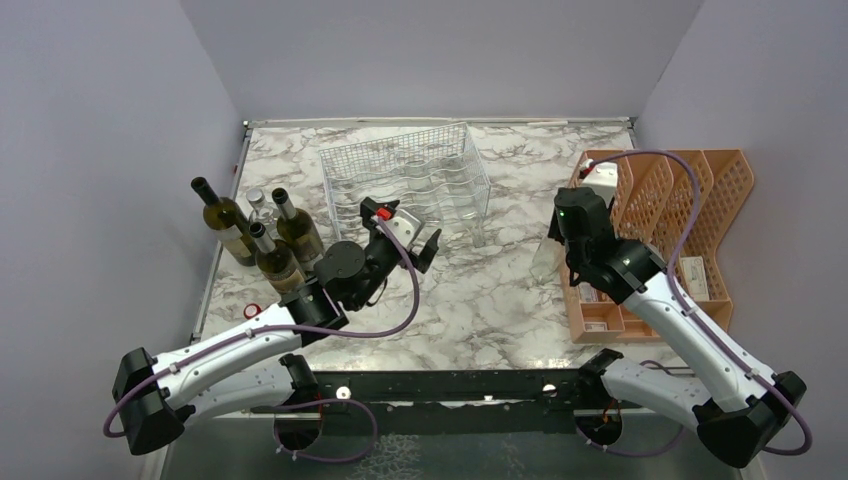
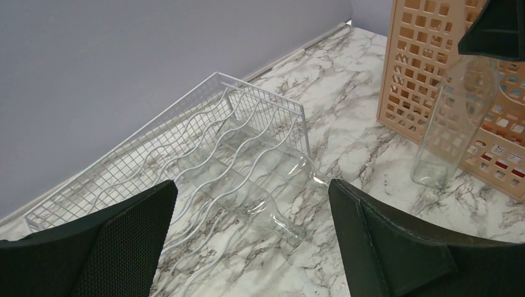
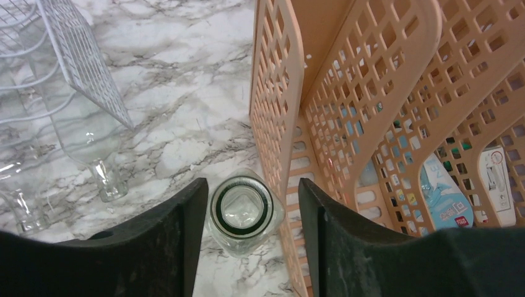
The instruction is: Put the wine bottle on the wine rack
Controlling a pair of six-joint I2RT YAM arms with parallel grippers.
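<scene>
A clear glass wine bottle [image 3: 241,211] stands upright on the marble table beside the orange tray, also in the left wrist view [image 2: 455,124]. My right gripper [image 3: 252,185] hangs over it with a finger on either side of its mouth. The left finger is almost touching and a gap shows at the right finger. The white wire wine rack [image 1: 405,185] lies at the back middle with clear bottles lying in its cradles; one bottle's neck [image 2: 275,216] pokes out at the front. My left gripper [image 1: 408,232] hovers wide open in front of the rack, holding nothing.
An orange perforated divider tray [image 1: 700,200] with small packets stands at the right, touching the upright bottle's side. Three dark green wine bottles [image 1: 262,240] and a clear one stand at the left edge. Grey walls close in the table on three sides.
</scene>
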